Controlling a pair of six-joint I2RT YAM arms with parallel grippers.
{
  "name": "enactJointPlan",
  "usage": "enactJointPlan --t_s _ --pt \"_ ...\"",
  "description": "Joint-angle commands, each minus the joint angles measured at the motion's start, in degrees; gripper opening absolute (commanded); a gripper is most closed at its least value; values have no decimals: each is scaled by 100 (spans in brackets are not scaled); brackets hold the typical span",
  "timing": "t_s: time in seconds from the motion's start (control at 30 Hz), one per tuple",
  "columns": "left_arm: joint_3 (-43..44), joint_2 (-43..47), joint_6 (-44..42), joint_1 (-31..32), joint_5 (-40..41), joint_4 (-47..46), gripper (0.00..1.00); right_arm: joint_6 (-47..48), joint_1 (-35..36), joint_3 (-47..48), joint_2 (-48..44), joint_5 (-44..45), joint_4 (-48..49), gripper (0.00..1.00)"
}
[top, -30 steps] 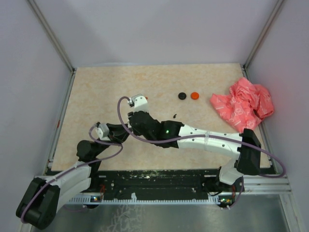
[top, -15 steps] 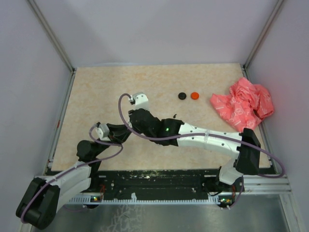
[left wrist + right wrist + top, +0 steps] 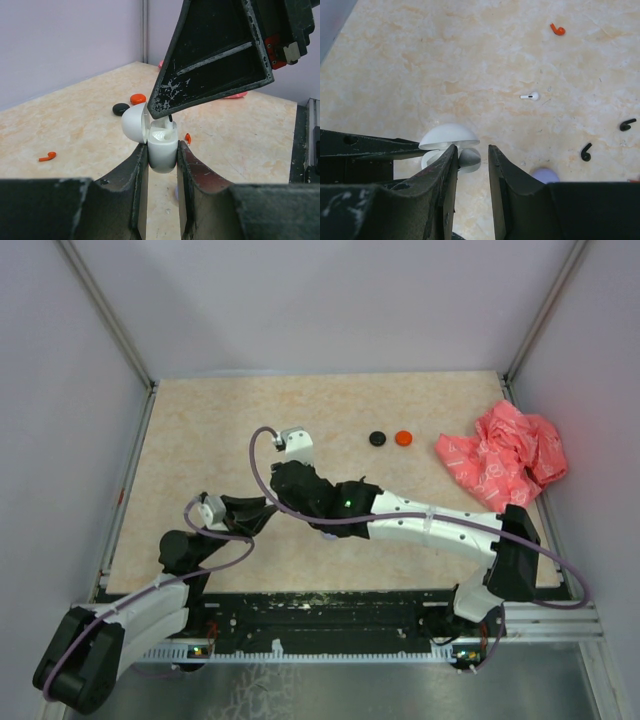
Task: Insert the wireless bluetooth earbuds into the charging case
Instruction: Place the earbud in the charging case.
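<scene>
Right gripper edged sideways beside glossy white rounded plastic charging case, which left gripper clamps; right's narrow-gapped grip unclear.

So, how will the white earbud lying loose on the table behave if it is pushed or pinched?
The white earbud looks tiny, so probably very light: a nudge would likely send it skidding over the smooth table. Its rounded head and thin stem suggest it would swivel rather than roll far. Its glossy shell may slip from a pinch.
</scene>
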State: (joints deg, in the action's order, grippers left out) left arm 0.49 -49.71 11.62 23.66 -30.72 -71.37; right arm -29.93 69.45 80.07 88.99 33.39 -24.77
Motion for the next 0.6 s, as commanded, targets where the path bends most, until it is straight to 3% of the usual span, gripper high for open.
enactJointPlan --t_s 0.0,0.3,0.4,0.57 --pt "-401 57 68 -19 290 -268 0 -8 -137 301 -18 422 -350 29" --pt "-401 25 115 -24 312 -234 0 371 -142 93 -337 -189 313 30" --pt "-398 -10 162 -19 346 -219 0 588 -195 39 -481 -441 452 38" --pt "-392 -48 264 -19 382 -245 0 611 -387 6 -484 -802 380 38"
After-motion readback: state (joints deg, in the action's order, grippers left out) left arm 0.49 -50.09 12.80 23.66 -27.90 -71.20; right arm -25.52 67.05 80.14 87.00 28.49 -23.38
